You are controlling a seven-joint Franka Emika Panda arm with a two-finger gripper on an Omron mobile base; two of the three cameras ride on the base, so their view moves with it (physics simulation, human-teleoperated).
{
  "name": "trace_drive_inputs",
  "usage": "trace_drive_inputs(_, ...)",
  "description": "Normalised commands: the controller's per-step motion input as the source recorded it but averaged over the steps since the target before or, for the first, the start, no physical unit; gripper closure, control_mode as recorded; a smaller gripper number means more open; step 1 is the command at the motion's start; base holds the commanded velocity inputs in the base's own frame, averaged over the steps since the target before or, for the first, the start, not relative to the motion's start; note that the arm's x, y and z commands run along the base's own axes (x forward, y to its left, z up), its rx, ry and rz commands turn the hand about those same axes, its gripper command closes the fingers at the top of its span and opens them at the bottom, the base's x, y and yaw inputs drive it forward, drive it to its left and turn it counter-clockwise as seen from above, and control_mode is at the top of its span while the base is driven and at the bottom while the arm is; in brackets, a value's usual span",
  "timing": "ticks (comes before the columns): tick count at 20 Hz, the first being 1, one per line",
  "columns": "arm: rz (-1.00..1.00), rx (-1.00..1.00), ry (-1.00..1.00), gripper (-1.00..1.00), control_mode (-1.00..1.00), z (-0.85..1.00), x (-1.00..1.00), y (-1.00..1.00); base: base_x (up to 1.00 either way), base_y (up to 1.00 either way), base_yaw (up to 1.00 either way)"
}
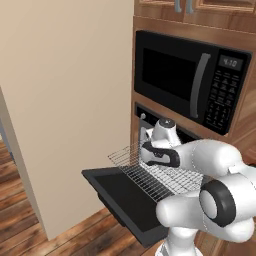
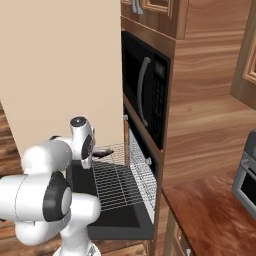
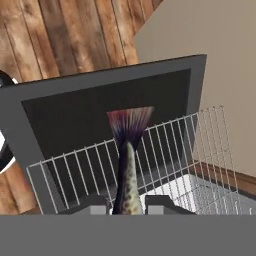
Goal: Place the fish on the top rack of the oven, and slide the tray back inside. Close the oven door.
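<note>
In the hand view a speckled fish [image 3: 127, 167] with a purple fan tail hangs between my finger tips, and my gripper [image 3: 127, 206] is shut on it. The fish is just above the top rack [image 3: 172, 142], a silver wire grid pulled out of the oven [image 1: 148, 113] over the open oven door [image 1: 125, 200]. In the left base view my hand sits over the rack [image 1: 162, 176] near its inner left part. The right base view shows the gripper [image 2: 102, 153] at the rack's [image 2: 117, 182] far left edge, above the lowered door [image 2: 120, 225].
A black microwave [image 1: 190, 87] is built in above the oven. A tall beige panel [image 1: 65, 100] stands left of the door. To the right are a wooden counter [image 2: 210, 210] and a grey toaster oven [image 2: 246, 175]. Wood floor lies below the door.
</note>
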Motion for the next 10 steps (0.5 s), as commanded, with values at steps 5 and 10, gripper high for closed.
trace_drive_inputs(5, 0.0, 0.0, 0.03, 1.0, -1.0, -0.49, 0.32, 0.0, 0.0, 0.0, 0.0)
trace_drive_inputs(10, 0.0, -0.03, 0.0, 1.0, -1.0, -0.6, 0.25, 0.0, 0.0, 0.0, 0.0)
